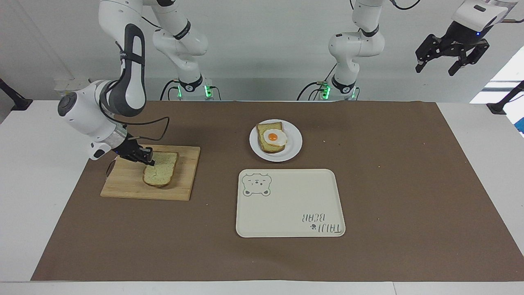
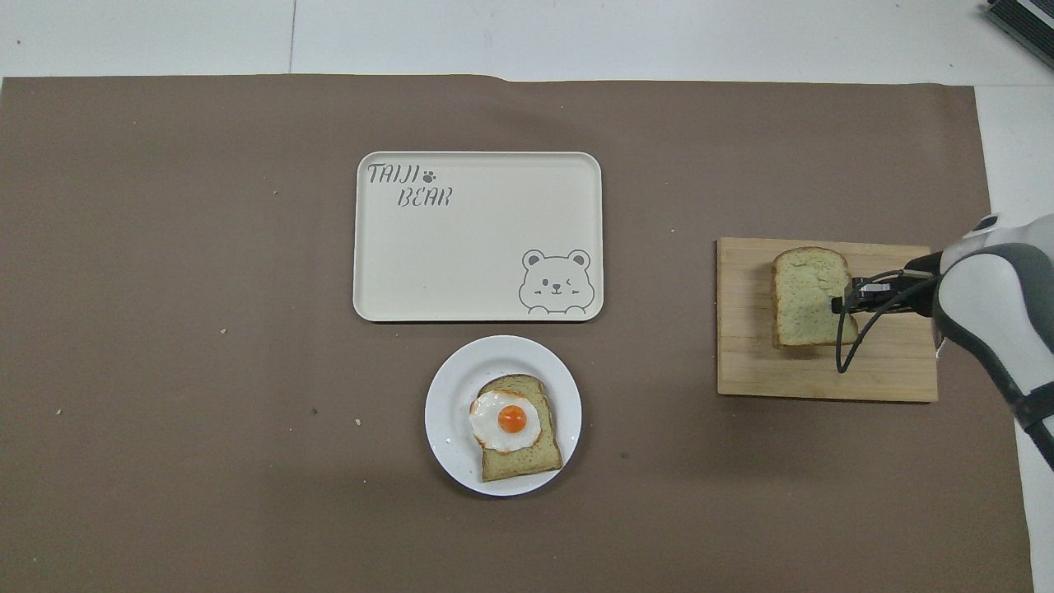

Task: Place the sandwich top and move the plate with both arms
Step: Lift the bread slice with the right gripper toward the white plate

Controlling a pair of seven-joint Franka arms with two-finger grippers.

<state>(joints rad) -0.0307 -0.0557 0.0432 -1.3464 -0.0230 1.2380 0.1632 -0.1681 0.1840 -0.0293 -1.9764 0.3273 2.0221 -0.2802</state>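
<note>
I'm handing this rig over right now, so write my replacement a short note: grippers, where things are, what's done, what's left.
Right gripper: shut on the edge of the bread slice, over the board at the right arm's end.
Left gripper: open, waiting high off the table's left-arm end.
Plate with egg toast: mid-table, nearer the robots than the tray.
Done: slice gripped.
Left: set it on the egg toast, then move the plate with both arms.
</note>
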